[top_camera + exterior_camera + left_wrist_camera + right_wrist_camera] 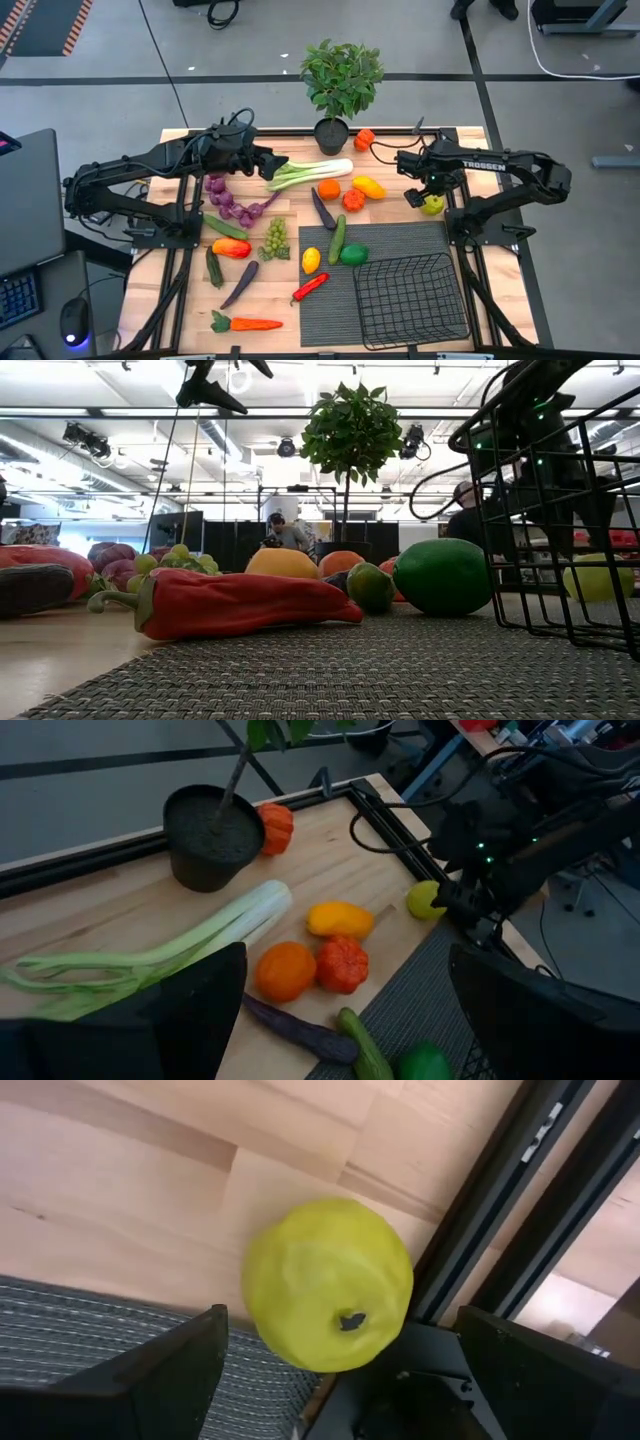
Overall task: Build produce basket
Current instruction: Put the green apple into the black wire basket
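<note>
Black wire basket (412, 298), empty, on ribbed dark mat (390, 238) near table's front. Bumpy round yellow-green apple (327, 1283) on smooth wood beside mat, under spread-wide right gripper (432, 196). Left gripper (277, 165) spread too, above long leek (310, 173).

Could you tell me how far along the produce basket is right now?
Nothing looks done: the basket is empty on the mat. In hand: the right claw, open, hovers over a yellow-green apple. Left: all the produce, including leek, carrot and chili. The left claw waits open near the leek.
</note>
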You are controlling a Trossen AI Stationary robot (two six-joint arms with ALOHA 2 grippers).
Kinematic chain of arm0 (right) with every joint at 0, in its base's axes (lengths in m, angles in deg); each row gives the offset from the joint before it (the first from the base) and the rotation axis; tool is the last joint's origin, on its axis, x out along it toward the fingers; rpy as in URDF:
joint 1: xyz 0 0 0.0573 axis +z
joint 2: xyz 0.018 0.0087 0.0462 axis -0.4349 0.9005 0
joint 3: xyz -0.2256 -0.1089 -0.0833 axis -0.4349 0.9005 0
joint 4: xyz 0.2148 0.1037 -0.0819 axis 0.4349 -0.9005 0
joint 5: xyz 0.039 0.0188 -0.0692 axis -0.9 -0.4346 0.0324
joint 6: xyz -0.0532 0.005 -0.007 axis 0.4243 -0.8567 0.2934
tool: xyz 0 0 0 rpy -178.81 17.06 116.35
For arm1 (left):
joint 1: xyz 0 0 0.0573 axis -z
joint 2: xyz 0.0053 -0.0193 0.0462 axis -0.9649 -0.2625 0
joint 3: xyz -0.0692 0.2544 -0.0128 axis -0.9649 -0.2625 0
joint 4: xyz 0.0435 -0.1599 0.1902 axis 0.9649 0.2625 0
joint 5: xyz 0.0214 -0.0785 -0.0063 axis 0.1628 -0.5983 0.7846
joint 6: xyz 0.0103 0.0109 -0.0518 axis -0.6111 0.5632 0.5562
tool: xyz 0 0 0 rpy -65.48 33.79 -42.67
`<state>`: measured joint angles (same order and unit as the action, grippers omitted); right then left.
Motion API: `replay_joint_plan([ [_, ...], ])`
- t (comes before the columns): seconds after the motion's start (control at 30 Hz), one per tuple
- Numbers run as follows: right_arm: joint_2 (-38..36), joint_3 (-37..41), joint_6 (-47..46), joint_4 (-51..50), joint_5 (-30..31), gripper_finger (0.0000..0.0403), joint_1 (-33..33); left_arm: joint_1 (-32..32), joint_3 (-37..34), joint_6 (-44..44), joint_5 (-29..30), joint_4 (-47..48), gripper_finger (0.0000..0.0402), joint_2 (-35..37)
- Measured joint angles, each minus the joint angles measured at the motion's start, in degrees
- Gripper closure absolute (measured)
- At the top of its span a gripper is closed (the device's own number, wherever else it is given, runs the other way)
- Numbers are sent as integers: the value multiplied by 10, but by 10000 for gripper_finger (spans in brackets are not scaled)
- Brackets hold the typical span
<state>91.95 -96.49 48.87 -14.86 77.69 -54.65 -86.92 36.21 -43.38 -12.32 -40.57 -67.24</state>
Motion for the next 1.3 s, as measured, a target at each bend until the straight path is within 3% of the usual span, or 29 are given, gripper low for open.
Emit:
replay_joint_plan([
  [0.4,80,26,91,5,-1,15,-2,0,0,-1,-11,32,47,0],
  [0.77,88,40,96,35,-18,97,-2,0,0,-4,-17,36,47,0],
  [0.97,83,38,109,33,-20,112,-2,0,0,-34,-17,39,47,0],
  [1.3,33,-93,104,-38,-122,112,10,0,0,-30,-17,38,47,0],
])
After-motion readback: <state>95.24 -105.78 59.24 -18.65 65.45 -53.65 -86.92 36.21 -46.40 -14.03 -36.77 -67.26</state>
